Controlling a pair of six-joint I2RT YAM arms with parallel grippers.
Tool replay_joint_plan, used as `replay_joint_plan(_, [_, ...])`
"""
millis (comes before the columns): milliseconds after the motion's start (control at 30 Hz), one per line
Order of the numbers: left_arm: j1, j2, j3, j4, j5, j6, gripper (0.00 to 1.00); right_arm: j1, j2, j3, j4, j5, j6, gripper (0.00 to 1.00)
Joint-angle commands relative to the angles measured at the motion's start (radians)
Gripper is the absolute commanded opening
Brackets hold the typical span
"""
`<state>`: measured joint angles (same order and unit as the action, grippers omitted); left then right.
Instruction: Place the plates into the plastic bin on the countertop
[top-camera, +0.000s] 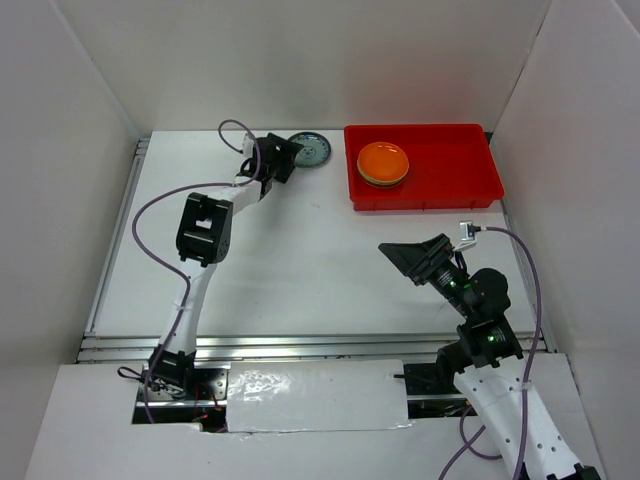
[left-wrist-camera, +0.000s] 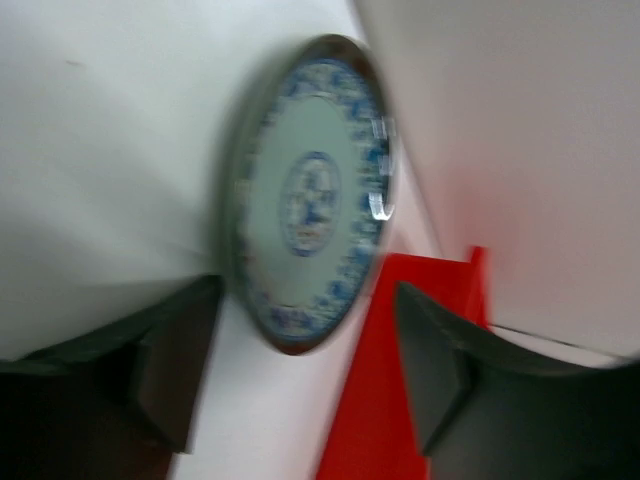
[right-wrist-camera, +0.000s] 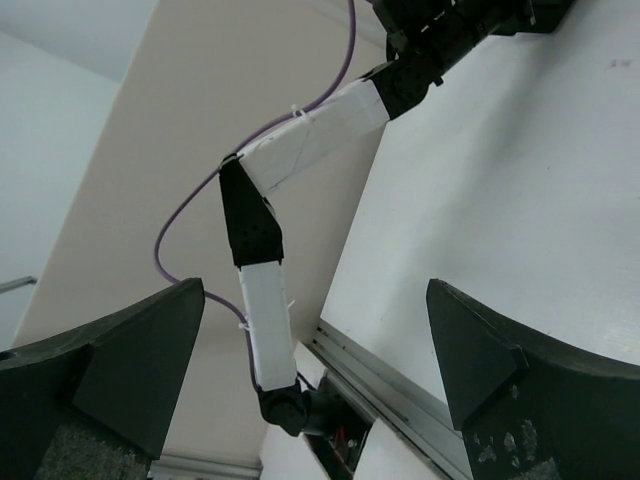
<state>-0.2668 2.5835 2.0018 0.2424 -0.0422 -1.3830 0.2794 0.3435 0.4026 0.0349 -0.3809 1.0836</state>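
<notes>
Left gripper (top-camera: 288, 157) is at the far edge of the worktop (top-camera: 300, 260), lined up on the grey-blue plate (top-camera: 311, 150). That plate lies flat by the far wall, just left of the red bin (top-camera: 470, 185) but apart from it.

Left wrist view: fingers (left-wrist-camera: 170, 370) are spread, one on each side, and the plate's near rim sits just inside the gap. The jaws aren't clamped on it. The picture is blurred, so I can't tell if a fingertip touches the rim. Low side-on approach makes sense: a flat saucer gives nothing to pinch except its rim.

The bin sits in the far right corner. An orange plate (top-camera: 383, 163) lies toward its left end on top of at least one other plate, count unreadable. Stacking there keeps the rest of the bin floor free.

Right gripper (right-wrist-camera: 315, 300) is fully spread and holds nothing. It hovers over the right of the worktop, about midway back, just in front of the bin and well away from the plate. Probably parked there to keep clear of the left arm's path.

Judgement: the grey-blue plate is the only one I see outside the bin, so the task looks close to done.

Risks:
- The rim slips when the jaws pinch.
- The plate gets shoved against the far wall.
</notes>
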Motion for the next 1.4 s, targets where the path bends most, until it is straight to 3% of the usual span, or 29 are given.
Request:
replay_joint_plan(0, [-0.011, 0.101, -0.009, -0.202, -0.11, -0.043, 0.77, 0.009, 0.0, 0.059, -0.05, -0.016, -0.01, 1.0])
replay_joint_plan(100, [-0.012, 0.112, 0.006, -0.212, -0.12, -0.05, 0.56, 0.007, -0.004, 0.074, -0.061, -0.03, -0.016, 1.0])
replay_joint_plan(233, [-0.012, 0.104, -0.001, -0.213, -0.136, -0.062, 0.39, 0.001, -0.014, 0.078, -0.066, -0.027, -0.031, 1.0])
replay_joint_plan(300, [-0.012, 0.098, -0.009, -0.207, -0.134, -0.067, 0.16, -0.008, -0.009, 0.081, -0.072, -0.033, -0.04, 1.0])
replay_joint_plan(400, [-0.011, 0.055, -0.046, -0.195, -0.142, -0.065, 0.0, -0.022, 0.0, 0.081, -0.079, -0.046, -0.05, 1.0])
replay_joint_plan(567, [-0.012, -0.155, -0.299, -0.074, -0.215, -0.047, 0.0, -0.039, 0.005, 0.061, -0.073, -0.05, -0.059, 1.0])
replay_joint_plan(700, [-0.02, -0.476, -0.521, -0.081, -0.248, 0.053, 0.0, -0.042, 0.064, 0.021, 0.015, -0.021, -0.102, 1.0])
replay_joint_plan(833, [-0.046, -0.704, -0.642, -0.225, -0.219, 0.173, 0.0, -0.029, 0.337, 0.038, 0.155, 0.004, -0.188, 1.0])
replay_joint_plan(1000, [-0.087, -1.018, -0.906, -0.193, -0.092, 0.262, 0.0, -0.011, 0.644, 0.189, 0.272, -0.003, -0.246, 1.0])
replay_joint_plan(1167, [-0.173, -1.244, -1.006, -0.239, -0.051, 0.341, 0.0, 0.032, 0.842, 0.33, 0.287, -0.038, -0.283, 1.0])
replay_joint_plan(1367, [-0.209, -1.405, -1.058, -0.354, -0.038, 0.358, 0.0, 0.078, 0.861, 0.266, 0.451, -0.093, -0.238, 1.0])
